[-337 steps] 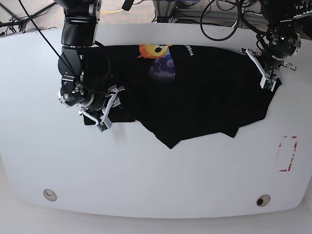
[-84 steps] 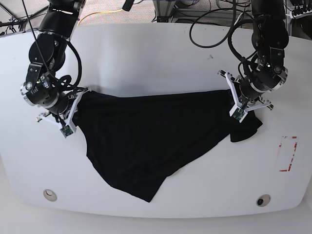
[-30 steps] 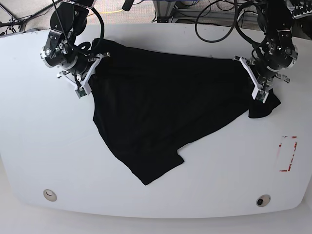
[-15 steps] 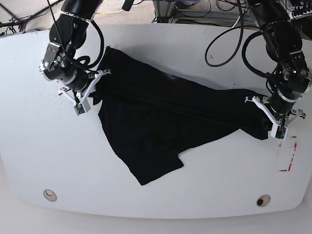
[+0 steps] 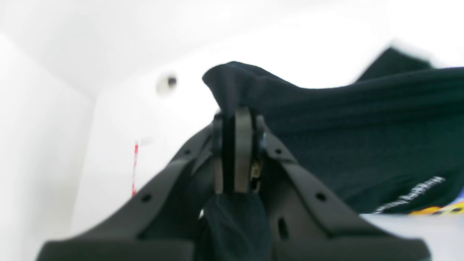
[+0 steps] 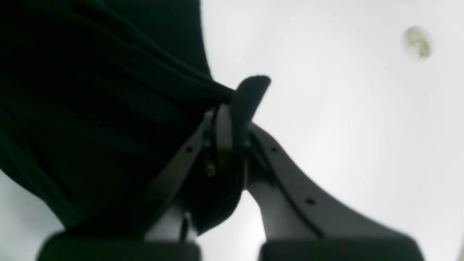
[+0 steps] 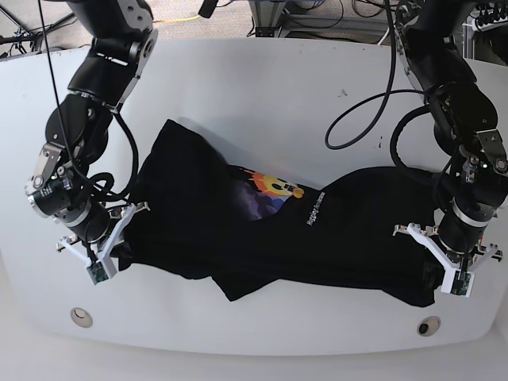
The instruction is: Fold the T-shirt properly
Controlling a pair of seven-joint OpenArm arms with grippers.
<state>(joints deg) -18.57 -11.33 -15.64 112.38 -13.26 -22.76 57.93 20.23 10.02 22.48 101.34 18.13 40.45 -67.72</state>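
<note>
**T-shirt held at both ends, print showing**

T-shirt (image 7: 317, 238) lies across the near half of the white table (image 7: 238, 95), black, with its front partly turned up. We see a yellow-orange emoji face (image 7: 274, 184) on a blue-purple patch near the middle, and beside it a slanting line of white lettering (image 7: 313, 213). In the base view the letters are too small for us to read. In the left wrist view the same white lettering (image 5: 411, 194) appears at the lower right, blurred, and we cannot make out the words.

Our left gripper (image 7: 447, 274) is clamped tight on one end of the shirt; the wrist view shows black cloth (image 5: 326, 119) pinched between its closed fingers (image 5: 242, 148). Our right gripper (image 7: 107, 252) grips the opposite end the same way, cloth (image 6: 90, 108) bunched between its closed fingers (image 6: 223, 130).

A red mark (image 5: 136, 166) shows on the table in the left wrist view.
</note>
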